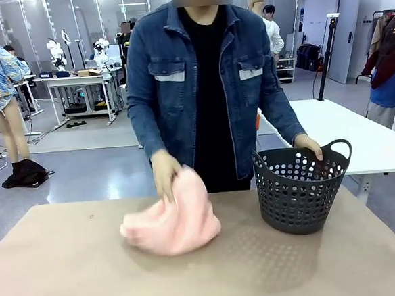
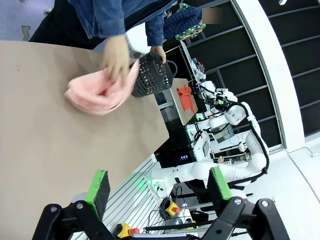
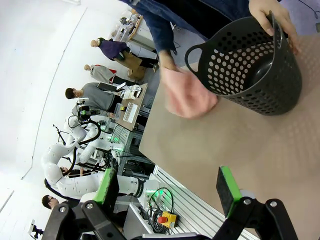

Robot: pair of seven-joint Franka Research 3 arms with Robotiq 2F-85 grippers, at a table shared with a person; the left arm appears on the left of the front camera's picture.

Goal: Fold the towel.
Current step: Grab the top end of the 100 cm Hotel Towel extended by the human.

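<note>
The pale pink fluffy towel lies bunched in a heap on the brown table, left of centre. A person's hand rests on its top edge. The same towel appears in the left wrist view, far beyond my left gripper, whose green-padded fingers stand wide apart with nothing between them. In the right wrist view the towel sits beside the basket, well away from my right gripper, which is open and holds nothing.
A dark perforated basket with two handles stands right of the towel; the person's other hand grips its far rim. The person stands at the table's far edge. A white table is behind on the right.
</note>
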